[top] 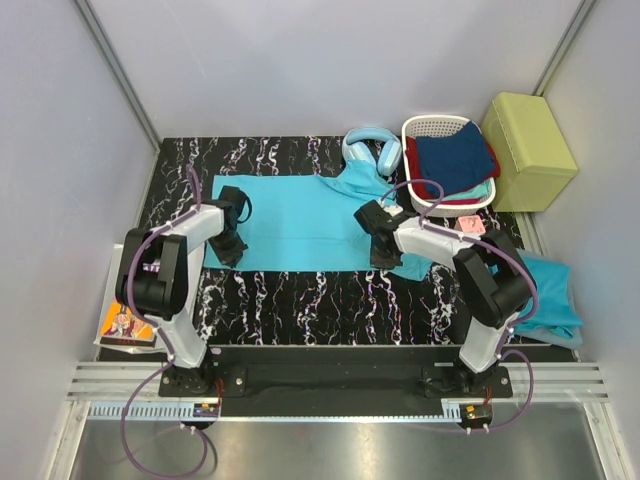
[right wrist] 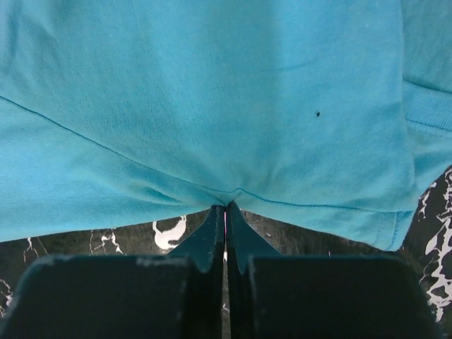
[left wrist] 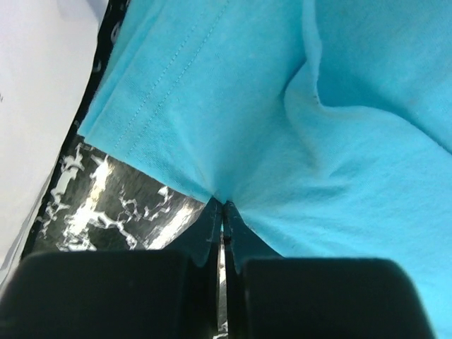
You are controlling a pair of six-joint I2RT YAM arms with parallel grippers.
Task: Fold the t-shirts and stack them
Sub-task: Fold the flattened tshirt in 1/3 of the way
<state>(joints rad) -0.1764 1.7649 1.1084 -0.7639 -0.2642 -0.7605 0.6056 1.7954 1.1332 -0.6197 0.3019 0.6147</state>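
One white slatted basket (top: 440,121) stands at the far right of the black marbled table (top: 300,300). It holds a folded navy cloth (top: 455,158) on top of a red cloth (top: 413,160). Pale blue headphones (top: 372,148) lie just beside the basket on its left, and a yellow-green box (top: 528,150) stands off the table on its right.

One turquoise t-shirt (top: 300,225) lies spread flat across the middle of the table. A second t-shirt (top: 550,290) of the same colour sits rumpled at the table's right edge.

Seen from above, the left gripper (top: 230,252) and right gripper (top: 383,255) both rest at the near edge of the spread shirt, but whether they grip it cannot be seen there. The wrist cameras settle this. The left gripper (left wrist: 223,206) has its jaws pressed together on the shirt's edge beside a stitched hem, and the cloth puckers at the tips. The right gripper (right wrist: 225,208) is likewise clamped on the hem, with the table showing below it.

Only the top view shows a small pink item (top: 472,226) near the right arm. It also shows a printed card (top: 125,325) off the table's left side, whose picture is too small for any writing to be read.
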